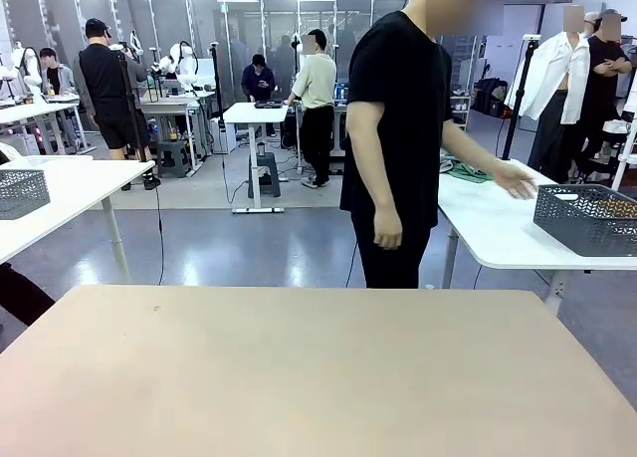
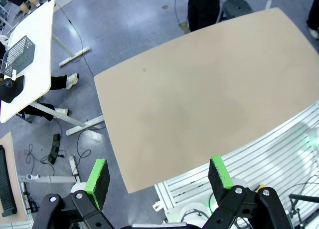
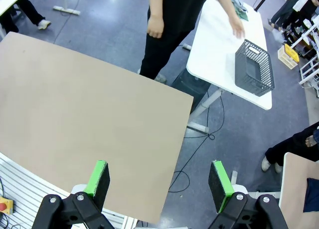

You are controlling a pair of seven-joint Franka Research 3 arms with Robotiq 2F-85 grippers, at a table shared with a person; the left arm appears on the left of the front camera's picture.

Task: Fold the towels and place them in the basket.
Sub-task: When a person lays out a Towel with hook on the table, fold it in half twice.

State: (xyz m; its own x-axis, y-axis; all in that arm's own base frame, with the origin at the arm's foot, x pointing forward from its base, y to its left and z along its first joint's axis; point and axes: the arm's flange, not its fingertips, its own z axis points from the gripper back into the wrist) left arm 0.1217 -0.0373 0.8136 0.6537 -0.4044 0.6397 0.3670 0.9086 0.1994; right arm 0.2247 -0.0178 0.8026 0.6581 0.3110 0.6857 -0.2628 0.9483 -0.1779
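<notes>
Okay, nearest first: two grippers are hovering over the near side of the beige table (image 1: 318, 377). The left gripper (image 2: 158, 169) is standing wide open over the table's near edge, its green pads (image 2: 98, 181) far apart and gripping nothing. The right gripper (image 3: 159, 169) is also gaping wide with nothing in it, hanging by the table's right edge with one pad over the floor.

The beige top is offering open room from near edge to far edge and side to side. One small dark speck (image 1: 156, 308) is sitting near the far left.

One person (image 1: 398, 128) in black is standing at the far edge, right of centre. One hand is hanging down and the other hand (image 1: 516, 181) is reaching right onto a white side table (image 1: 498, 233). Floor gaps are separating the beige table from both white tables, one on each side.

Baskets, two counted. The basket (image 1: 587, 218) is standing upright on the right white side table, just right of the reaching hand and apart from it. It is dark grey and rectangular, with lattice-mesh walls, a flared rim and a handle slot in its short end. A second basket (image 1: 20, 193) is sitting on the left white table (image 1: 80, 188).

Towels, at least two counted. The mint green towel (image 1: 468, 171) is lying rumpled at the far left of the right table, near the hand; whether they are touching is unclear.
</notes>
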